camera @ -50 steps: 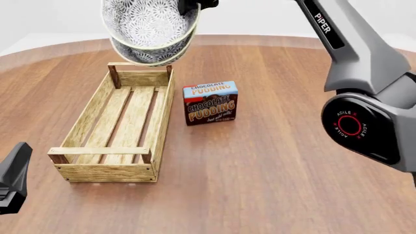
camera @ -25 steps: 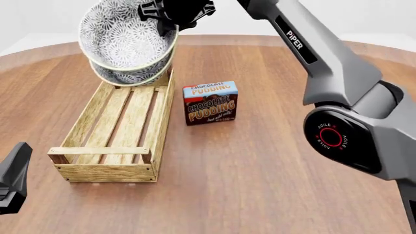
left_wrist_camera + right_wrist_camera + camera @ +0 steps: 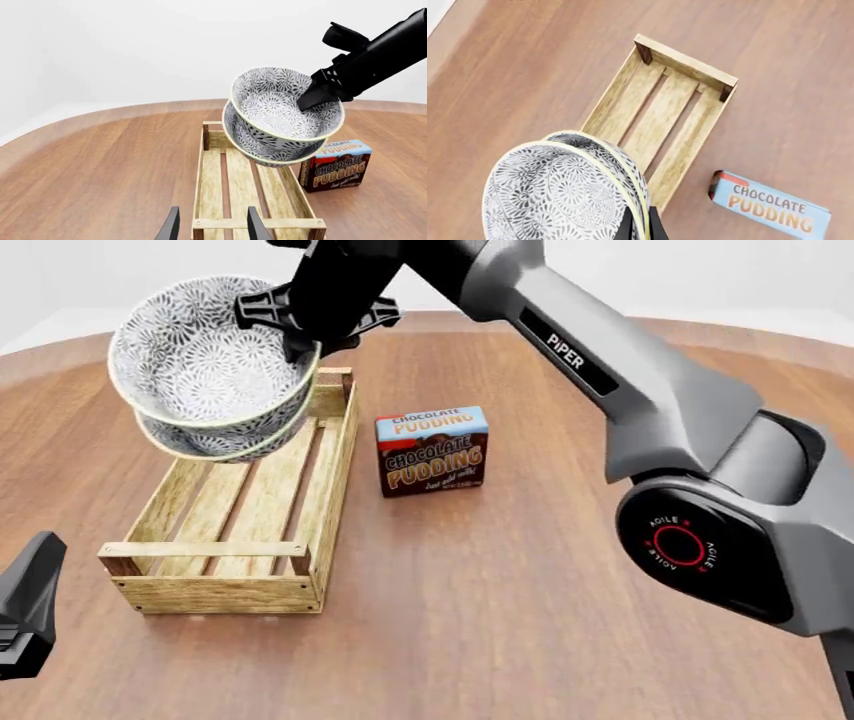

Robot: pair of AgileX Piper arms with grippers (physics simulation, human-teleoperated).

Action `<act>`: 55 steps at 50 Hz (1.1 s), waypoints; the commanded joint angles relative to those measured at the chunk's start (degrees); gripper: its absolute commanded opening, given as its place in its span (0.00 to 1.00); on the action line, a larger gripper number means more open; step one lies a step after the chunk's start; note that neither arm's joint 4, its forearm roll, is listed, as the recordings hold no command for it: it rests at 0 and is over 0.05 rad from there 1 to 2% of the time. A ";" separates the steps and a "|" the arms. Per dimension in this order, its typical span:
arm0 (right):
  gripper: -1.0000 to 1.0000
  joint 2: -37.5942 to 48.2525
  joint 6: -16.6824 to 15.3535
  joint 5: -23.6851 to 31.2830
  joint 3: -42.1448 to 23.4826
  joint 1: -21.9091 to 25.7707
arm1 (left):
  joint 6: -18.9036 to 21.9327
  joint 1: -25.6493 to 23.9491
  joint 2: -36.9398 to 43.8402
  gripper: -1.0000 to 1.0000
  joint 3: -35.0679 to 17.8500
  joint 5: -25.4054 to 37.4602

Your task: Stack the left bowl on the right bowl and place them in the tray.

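Observation:
Two patterned grey-white bowls are nested, the upper bowl (image 3: 200, 350) inside the lower bowl (image 3: 220, 435). My right gripper (image 3: 304, 345) is shut on their shared rim and holds the stack tilted in the air above the far half of the tray (image 3: 147, 520), a light-wood crate. The stack also shows in the left wrist view (image 3: 283, 107) and the right wrist view (image 3: 560, 195), with the tray below it (image 3: 684, 62). My left gripper (image 3: 210, 227) is open and empty, low near the tray's near end (image 3: 257, 223).
A chocolate pudding box (image 3: 431, 450) stands upright just right of the tray; it also shows in the left wrist view (image 3: 335, 165) and the right wrist view (image 3: 770, 210). The right arm (image 3: 601, 370) reaches across above the table.
My right gripper has carried the bowl stack from beyond the tray's far end down and to the left, so it now hangs over the tray. The left gripper has not moved.

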 commanded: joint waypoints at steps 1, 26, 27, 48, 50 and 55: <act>0.00 -1.76 4.08 -3.26 3.66 1.65 | 0.00 0.00 0.00 1.00 0.00 0.00; 0.00 7.44 2.93 5.18 -10.81 -1.59 | -0.01 -0.01 0.00 1.00 0.00 0.00; 0.00 7.70 2.62 5.20 -10.65 -1.97 | 0.01 0.00 0.00 1.00 0.00 0.00; 0.00 9.52 3.53 5.05 -9.93 -1.67 | 0.00 0.01 0.00 1.00 0.00 0.00; 0.00 9.53 3.76 4.88 -9.73 -1.45 | -0.01 0.01 0.00 1.00 0.00 0.00; 0.00 9.00 4.24 4.06 -8.52 -0.75 | 0.01 0.00 -0.01 1.00 0.00 -0.01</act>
